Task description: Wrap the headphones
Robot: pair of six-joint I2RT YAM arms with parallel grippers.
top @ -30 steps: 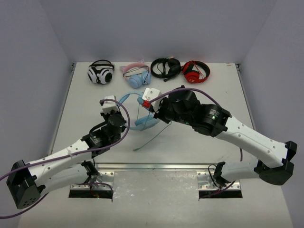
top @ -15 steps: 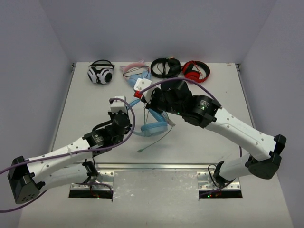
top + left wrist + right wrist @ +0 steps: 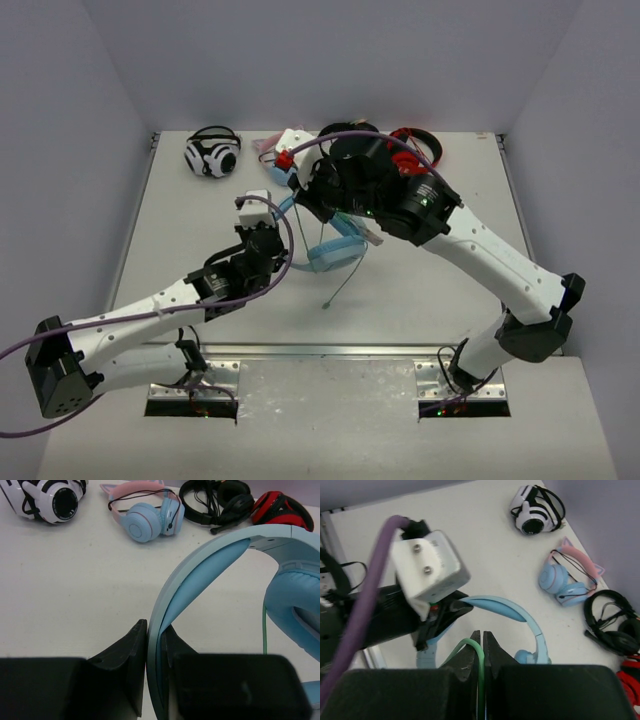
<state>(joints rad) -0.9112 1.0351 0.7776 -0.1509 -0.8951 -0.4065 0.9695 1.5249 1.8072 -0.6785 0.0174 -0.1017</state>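
Held upright near the middle of the table (image 3: pixel 190 240): the headphones (image 3: pixel 335 255), with the left gripper (image 3: pixel 154 640) clamped on the headband (image 3: pixel 200 560) from about 8 o'clock. Pinched tight in the right gripper (image 3: pixel 481 642), up toward 12 o'clock of the cups: the thin green cable (image 3: pixel 470 647). Looks early to midway. No finished turns plainly visible round the band, and a loose tail hanging toward 6 o'clock. Probably left to do: winding the rest, securing the end.
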